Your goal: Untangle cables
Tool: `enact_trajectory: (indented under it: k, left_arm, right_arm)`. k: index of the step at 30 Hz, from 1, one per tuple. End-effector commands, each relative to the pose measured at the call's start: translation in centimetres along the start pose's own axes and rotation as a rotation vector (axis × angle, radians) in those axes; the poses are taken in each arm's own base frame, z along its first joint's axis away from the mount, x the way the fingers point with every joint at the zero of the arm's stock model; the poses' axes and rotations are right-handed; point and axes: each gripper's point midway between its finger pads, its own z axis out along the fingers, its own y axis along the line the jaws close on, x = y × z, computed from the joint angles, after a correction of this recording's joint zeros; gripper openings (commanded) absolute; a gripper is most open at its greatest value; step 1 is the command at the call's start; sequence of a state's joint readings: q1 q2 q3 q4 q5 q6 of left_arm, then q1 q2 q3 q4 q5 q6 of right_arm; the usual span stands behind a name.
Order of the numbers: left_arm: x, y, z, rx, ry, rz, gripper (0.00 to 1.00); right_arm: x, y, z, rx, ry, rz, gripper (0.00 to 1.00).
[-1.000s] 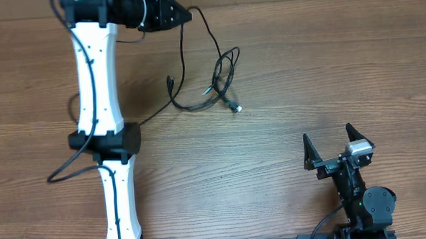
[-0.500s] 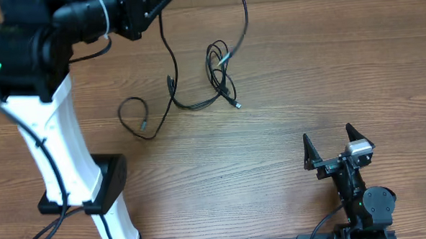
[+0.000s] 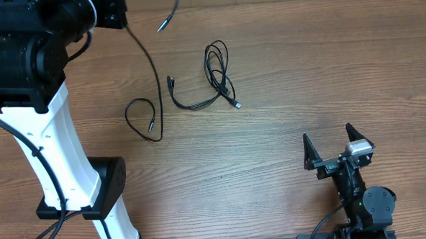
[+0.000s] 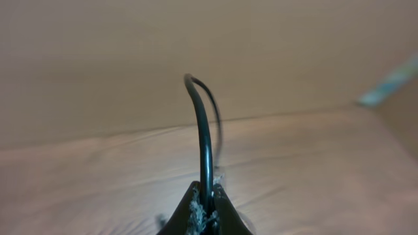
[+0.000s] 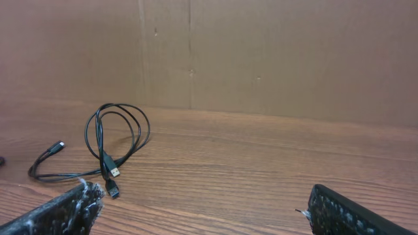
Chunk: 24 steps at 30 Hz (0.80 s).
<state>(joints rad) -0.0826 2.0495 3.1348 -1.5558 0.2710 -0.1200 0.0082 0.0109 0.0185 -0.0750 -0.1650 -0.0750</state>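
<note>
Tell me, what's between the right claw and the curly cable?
Only bare table between the right gripper and the coiled cable, in the overhead view.

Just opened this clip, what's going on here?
The left gripper is shut on one black cable and holds it up above the wooden table. That cable hangs down to a small loop on the tabletop, and its other plug end dangles free near the top edge. A second cable lies loosely coiled on the table, apparently clear of the first. The right gripper sits open at the near right, holding nothing.
</note>
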Motion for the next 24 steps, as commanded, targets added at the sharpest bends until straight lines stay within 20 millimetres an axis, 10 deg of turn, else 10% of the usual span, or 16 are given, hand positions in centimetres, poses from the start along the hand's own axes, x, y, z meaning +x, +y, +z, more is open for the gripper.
enact_trajectory:
  k: [1,21,24]
  left_arm:
    - [0.1,6.7,-1.0,-0.349,-0.031,-0.156,0.04]
    - [4.7,28.6,4.0,-0.787,-0.044,-0.643,0.04]
    - [7.0,31.9,5.3,-0.831,0.004,-0.675,0.18]
  right_arm:
    - [0.2,0.0,0.0,0.004,-0.002,-0.002,1.0]
    - [0.2,-0.1,0.0,0.004,-0.002,-0.002,1.0]
    - [0.2,-0.1,0.0,0.004,-0.002,-0.002,1.0]
